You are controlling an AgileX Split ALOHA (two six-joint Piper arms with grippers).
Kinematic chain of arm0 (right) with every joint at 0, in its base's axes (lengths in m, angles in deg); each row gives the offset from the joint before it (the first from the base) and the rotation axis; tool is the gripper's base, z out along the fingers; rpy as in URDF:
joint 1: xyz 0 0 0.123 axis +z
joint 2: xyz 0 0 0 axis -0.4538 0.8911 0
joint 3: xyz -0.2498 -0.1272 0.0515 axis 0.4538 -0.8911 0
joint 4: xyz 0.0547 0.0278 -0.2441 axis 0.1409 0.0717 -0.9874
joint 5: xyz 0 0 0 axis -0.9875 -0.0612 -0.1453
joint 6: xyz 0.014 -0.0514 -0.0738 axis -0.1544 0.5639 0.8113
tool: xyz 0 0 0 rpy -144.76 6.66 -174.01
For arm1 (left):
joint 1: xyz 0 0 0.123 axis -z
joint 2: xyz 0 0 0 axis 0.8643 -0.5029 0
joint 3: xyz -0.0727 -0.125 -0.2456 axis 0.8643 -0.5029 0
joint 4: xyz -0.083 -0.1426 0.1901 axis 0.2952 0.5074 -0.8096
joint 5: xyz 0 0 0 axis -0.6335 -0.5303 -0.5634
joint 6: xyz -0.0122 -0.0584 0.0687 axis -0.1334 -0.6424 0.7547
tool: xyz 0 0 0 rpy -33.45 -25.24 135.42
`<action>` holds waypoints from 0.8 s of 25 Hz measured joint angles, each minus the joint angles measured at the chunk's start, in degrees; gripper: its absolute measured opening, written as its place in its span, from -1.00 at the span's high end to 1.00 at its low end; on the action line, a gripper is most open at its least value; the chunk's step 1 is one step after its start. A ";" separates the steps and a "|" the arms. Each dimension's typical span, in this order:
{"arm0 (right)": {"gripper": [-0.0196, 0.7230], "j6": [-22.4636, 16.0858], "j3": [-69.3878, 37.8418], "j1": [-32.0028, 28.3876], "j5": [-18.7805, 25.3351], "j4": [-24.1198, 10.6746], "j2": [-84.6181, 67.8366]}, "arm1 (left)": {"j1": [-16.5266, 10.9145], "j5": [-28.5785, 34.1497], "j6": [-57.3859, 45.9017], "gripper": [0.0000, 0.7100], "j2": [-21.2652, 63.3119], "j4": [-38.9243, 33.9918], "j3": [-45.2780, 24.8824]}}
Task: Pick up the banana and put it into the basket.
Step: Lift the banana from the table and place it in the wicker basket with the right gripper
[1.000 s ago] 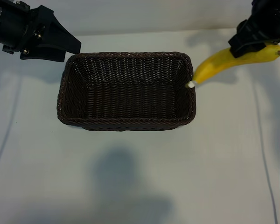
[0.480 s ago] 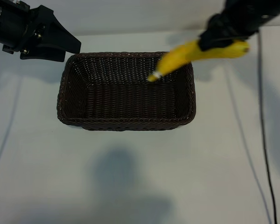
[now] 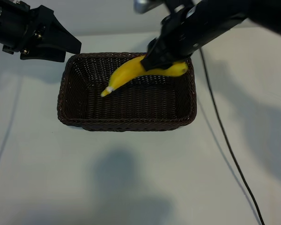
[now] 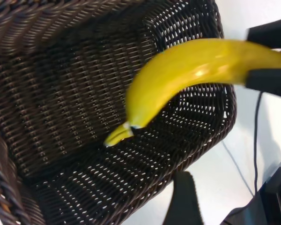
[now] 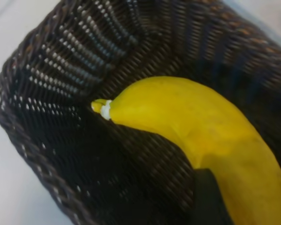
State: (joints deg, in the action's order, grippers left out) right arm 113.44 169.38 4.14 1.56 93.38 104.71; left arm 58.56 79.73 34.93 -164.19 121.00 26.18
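The yellow banana [image 3: 126,75] hangs over the inside of the dark-brown wicker basket [image 3: 126,124], with its pale stem tip pointing down toward the basket's left half. My right gripper [image 3: 163,63] is shut on the banana's middle, above the basket's far right part. The right wrist view shows the banana [image 5: 192,122] above the woven floor of the basket [image 5: 61,70], with one dark finger [image 5: 208,197] against it. My left gripper [image 3: 68,47] is parked open by the basket's far left corner, holding nothing. In its wrist view the banana [image 4: 192,70] crosses over the basket [image 4: 84,93].
The basket stands on a white table [image 3: 140,178]. The right arm's black cable [image 3: 225,136] trails across the table to the right of the basket. A soft shadow [image 3: 122,173] falls on the table in front of the basket.
My right gripper has carried the banana leftward, from beyond the basket's right rim to over its inside, and the stem tip is lower now. The left arm has not moved.
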 joint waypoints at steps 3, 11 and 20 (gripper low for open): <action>-0.17 1.11 0.00 0.66 -1.27 0.63 0.72 | 0.00 0.00 0.00 -0.61 0.00 0.00 0.00; -0.68 -2.88 3.44 0.48 3.77 -1.86 0.72 | 0.00 0.04 0.00 -0.61 0.00 0.00 0.00; -0.37 -3.63 9.41 -7.20 20.03 -3.16 -6.64 | 0.00 0.11 0.00 -0.61 0.00 -0.90 0.00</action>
State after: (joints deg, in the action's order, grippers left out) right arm 109.81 178.79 -3.07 21.59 90.22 98.07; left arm 58.56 79.84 34.93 -164.19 120.10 26.18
